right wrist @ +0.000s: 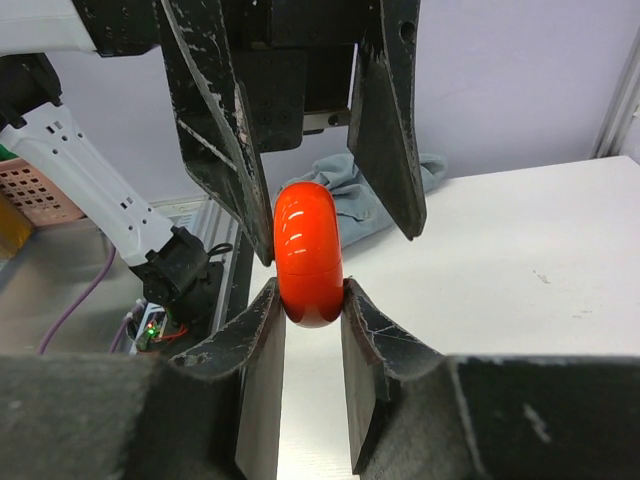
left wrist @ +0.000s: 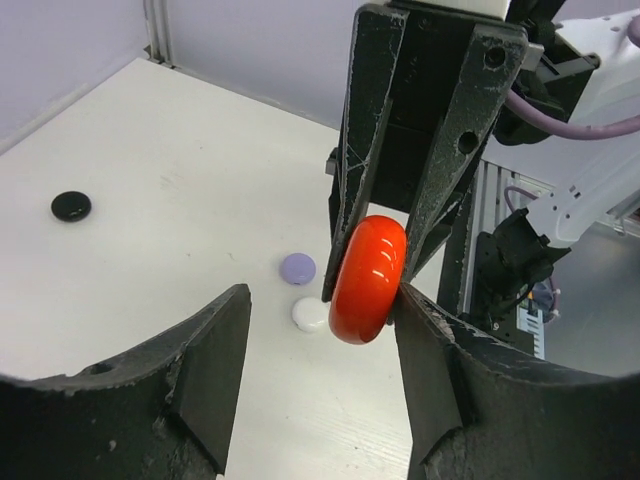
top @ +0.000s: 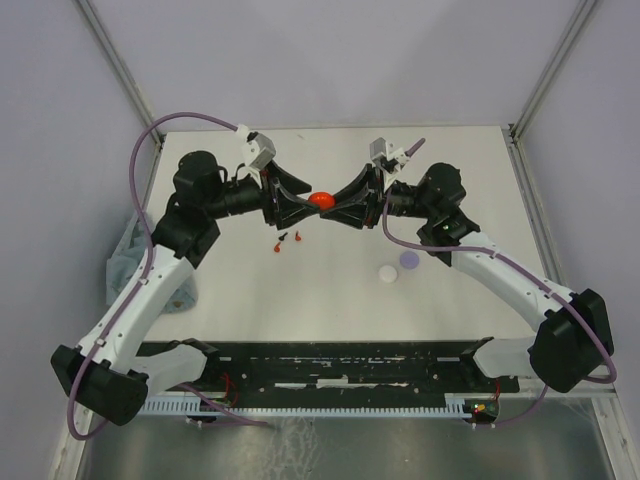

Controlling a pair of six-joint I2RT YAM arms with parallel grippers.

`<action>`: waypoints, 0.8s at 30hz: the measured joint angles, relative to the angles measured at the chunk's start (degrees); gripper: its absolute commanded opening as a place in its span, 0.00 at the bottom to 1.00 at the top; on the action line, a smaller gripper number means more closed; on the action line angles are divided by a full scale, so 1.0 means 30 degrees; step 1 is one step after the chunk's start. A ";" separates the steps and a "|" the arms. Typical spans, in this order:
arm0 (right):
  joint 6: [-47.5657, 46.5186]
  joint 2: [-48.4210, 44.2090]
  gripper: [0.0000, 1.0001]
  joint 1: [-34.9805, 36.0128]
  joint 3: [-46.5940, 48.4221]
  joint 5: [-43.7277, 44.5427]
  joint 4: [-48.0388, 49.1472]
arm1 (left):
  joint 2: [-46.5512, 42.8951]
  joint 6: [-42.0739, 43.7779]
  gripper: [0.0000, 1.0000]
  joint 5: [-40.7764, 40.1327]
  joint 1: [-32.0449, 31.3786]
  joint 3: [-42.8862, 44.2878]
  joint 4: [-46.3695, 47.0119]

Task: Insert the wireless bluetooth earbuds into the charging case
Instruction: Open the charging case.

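Note:
A glossy red round charging case [top: 320, 200] is held on edge above the table's middle, closed. My right gripper [top: 338, 205] is shut on it; in the right wrist view its fingers [right wrist: 262, 330] clamp the case [right wrist: 308, 255] at its lower sides. My left gripper [top: 300, 203] faces it and is open. In the left wrist view [left wrist: 322, 300] the case [left wrist: 368, 278] sits against my right finger [left wrist: 440, 370], with the left finger well apart. Two tiny red earbuds [top: 289, 239] lie on the table just below the left gripper.
A white case [top: 387, 272] and a lavender case [top: 408, 260] lie right of centre, also in the left wrist view: lavender [left wrist: 297, 267], white [left wrist: 308, 313]. A black case [left wrist: 71, 206] lies farther off. A grey cloth [top: 125, 255] hangs at the left edge.

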 measured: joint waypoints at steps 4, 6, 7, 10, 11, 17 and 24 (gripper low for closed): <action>-0.0270 -0.0007 0.07 -0.0015 -0.0051 0.0131 -0.0015 | 0.0007 -0.0080 0.67 -0.0714 -0.0022 0.0597 -0.0568; -0.0423 -0.0007 0.07 -0.0015 -0.0051 0.0146 -0.0029 | 0.0015 -0.0109 0.68 -0.1100 -0.0022 0.0911 -0.0729; -0.0488 -0.0007 0.07 -0.0015 -0.0058 0.0138 -0.0051 | 0.0036 -0.0117 0.68 -0.1384 -0.0022 0.1107 -0.0867; -0.0619 -0.0022 0.07 -0.0015 -0.0211 0.0051 -0.0146 | 0.0168 -0.0131 0.68 -0.2368 -0.0015 0.1668 -0.1144; -0.0641 -0.0022 0.07 -0.0015 -0.0270 0.0044 -0.0189 | 0.0240 -0.0131 0.68 -0.2667 -0.0015 0.1814 -0.1231; -0.1282 -0.0073 0.07 -0.0007 -0.0444 0.0306 -0.0940 | 0.0568 -0.0503 0.70 -0.4058 0.0000 0.2047 -0.1778; -0.3665 -0.0685 0.07 0.0007 -0.2127 0.3089 -0.2754 | 0.0583 -0.1683 0.70 -0.6688 0.0000 0.1807 -0.2586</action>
